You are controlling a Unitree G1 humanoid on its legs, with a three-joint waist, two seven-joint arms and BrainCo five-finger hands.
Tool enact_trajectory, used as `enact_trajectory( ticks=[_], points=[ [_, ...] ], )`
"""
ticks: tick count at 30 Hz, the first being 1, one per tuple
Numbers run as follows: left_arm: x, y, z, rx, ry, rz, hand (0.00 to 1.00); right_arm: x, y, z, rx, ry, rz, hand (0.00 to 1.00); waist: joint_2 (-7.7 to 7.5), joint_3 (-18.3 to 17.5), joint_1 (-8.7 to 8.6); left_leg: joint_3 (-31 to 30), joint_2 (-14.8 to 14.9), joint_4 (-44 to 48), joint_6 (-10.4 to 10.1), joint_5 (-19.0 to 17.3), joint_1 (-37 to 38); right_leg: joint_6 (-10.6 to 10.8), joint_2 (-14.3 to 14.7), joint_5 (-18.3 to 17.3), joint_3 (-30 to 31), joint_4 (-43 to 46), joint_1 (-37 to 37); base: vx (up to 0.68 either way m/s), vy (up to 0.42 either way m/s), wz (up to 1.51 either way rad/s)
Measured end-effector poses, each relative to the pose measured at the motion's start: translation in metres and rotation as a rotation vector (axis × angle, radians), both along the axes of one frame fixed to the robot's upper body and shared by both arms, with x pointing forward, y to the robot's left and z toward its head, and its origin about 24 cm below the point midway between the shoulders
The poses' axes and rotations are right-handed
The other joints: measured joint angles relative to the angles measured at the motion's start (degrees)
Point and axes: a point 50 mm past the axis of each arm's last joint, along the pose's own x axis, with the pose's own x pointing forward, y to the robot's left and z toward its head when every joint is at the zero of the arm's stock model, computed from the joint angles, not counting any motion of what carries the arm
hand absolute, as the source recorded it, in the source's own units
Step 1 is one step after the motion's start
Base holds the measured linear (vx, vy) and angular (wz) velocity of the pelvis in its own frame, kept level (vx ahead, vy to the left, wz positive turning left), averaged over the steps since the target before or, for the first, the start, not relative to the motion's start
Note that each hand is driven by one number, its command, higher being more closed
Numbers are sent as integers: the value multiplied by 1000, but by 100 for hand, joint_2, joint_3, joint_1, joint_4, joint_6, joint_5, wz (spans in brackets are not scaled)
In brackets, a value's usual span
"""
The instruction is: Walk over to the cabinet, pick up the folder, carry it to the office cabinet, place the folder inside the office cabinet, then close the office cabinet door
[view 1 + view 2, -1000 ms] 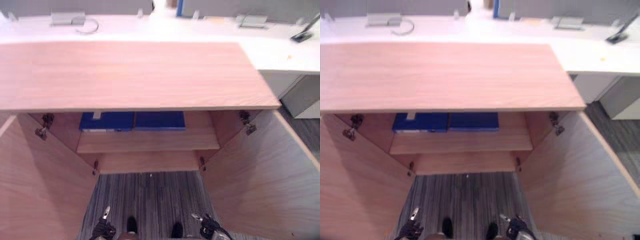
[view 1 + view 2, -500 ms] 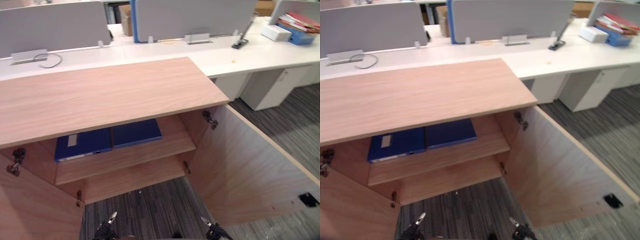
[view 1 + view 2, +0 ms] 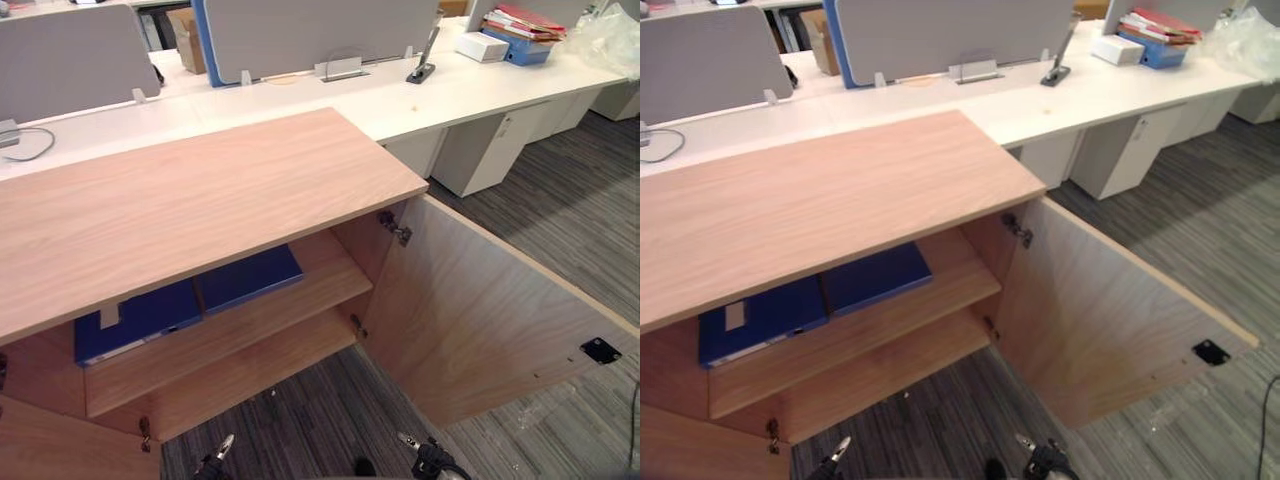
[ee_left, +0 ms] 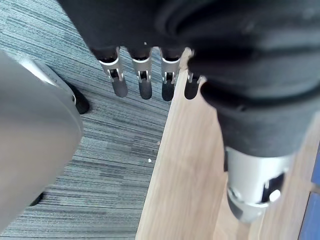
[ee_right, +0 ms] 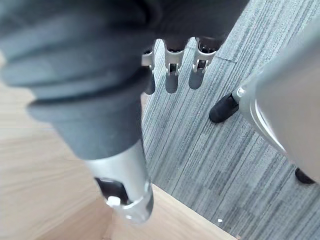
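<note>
A low wooden cabinet (image 3: 190, 200) stands before me with both doors swung open. On its upper shelf lie two blue folders side by side: one with a white label (image 3: 135, 320), the other plain (image 3: 250, 278). Both hands hang low in front of the cabinet, over the carpet and well short of the shelf. My left hand (image 3: 215, 460) is open; its fingers (image 4: 142, 82) are straight, beside the left door's edge, holding nothing. My right hand (image 3: 430, 462) is open too, its straight fingers (image 5: 171, 75) empty.
The right door (image 3: 480, 320) juts far out over the striped carpet (image 3: 570, 220); the left door (image 3: 50, 450) shows at the lower left. Behind the cabinet runs a white desk (image 3: 450, 90) with grey screens (image 3: 310, 30), a stack of files (image 3: 515, 25) and a pedestal (image 3: 480, 150).
The camera has swung to the right and lifted, so the cabinet sits further left and more desk and carpet show. Both hands still hang low and empty.
</note>
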Motion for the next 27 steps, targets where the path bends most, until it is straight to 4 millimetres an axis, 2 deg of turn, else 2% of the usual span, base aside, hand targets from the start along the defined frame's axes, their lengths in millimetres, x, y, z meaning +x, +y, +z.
enact_trajectory(
  ticks=[2,4,5,6,7,8,9,10,12,17,20,23,24,25,27],
  points=[
    [1,1,0,-1,-5,17,0,7,1,2,2,-14,6,0,-9,105,19,307,62,54,8,-4,4,0,139,1,-45,500,-374,-18,-25,-87],
    [4,1,1,0,-11,21,0,14,0,4,-1,-35,10,0,2,228,44,664,142,139,87,-87,-6,-11,139,6,-497,830,-673,-119,-42,-93],
    [4,1,1,1,-14,22,0,18,-2,6,-6,-45,10,0,60,278,46,893,173,174,88,-140,14,-367,-54,-329,-1186,1250,-816,-101,-57,-71],
    [4,0,1,0,-16,29,0,19,-4,6,-11,-48,9,0,61,283,32,967,160,191,80,-147,49,-463,-224,-580,-1658,1710,-896,-27,-65,-54],
    [2,-1,1,-1,-14,30,0,17,-4,6,-13,-45,8,0,72,295,16,1026,149,179,56,-160,164,-534,-522,-908,-2418,2163,-804,49,-62,-31],
    [2,0,1,2,-14,33,0,13,-3,5,-7,-37,-11,0,26,277,37,1083,118,202,-5,-204,225,-417,-602,-1024,-2769,1967,-615,45,-76,-27],
    [3,-1,1,-3,-14,35,0,13,-4,5,-9,-40,-19,0,40,258,52,1095,138,224,-14,-220,218,-393,-540,-1025,-2785,1860,-565,4,-84,-28],
    [1,-5,0,-16,-11,44,0,13,-6,5,-15,-41,-23,0,120,232,62,1110,211,200,-22,-210,189,-425,-373,-915,-2719,1642,-538,-3,-92,-30],
    [0,-7,0,-21,-7,49,0,10,-9,5,-13,-38,-64,0,180,191,65,1152,363,129,-87,-172,197,-496,-162,-795,-2689,1357,-464,8,-85,-23],
    [-3,-7,-1,-23,-2,64,0,-6,-16,1,-1,0,-168,0,164,77,73,1058,430,-78,-140,-11,312,-552,63,-550,-2657,791,-227,48,-72,-7],
    [-5,-6,-1,-25,-1,85,0,-10,-17,0,2,12,-181,0,130,89,86,906,401,373,-125,-21,346,-523,94,-500,-2449,649,24,40,23,-31],
    [-6,-7,-1,-29,-1,105,0,-9,-16,0,0,9,-174,0,125,89,153,335,263,1292,97,-267,-48,-516,100,-441,-2065,588,3,-34,124,-67],
    [-5,-6,0,-21,-8,116,0,-8,-15,0,-2,9,-159,0,112,94,156,-204,106,1309,66,-448,-169,-445,146,-425,-1849,558,-30,-51,121,-76],
    [-5,-6,0,-20,-7,117,0,-8,-15,0,-4,10,-152,0,117,93,154,-445,50,1194,56,-485,-226,-394,181,-389,-1736,542,-48,-61,169,-89],
    [-8,-4,-1,-17,-1,124,0,-6,-12,0,-7,13,-118,0,171,53,132,-611,23,845,50,-589,-150,-315,294,-339,-1444,595,-176,-57,237,-87]
  ],
)
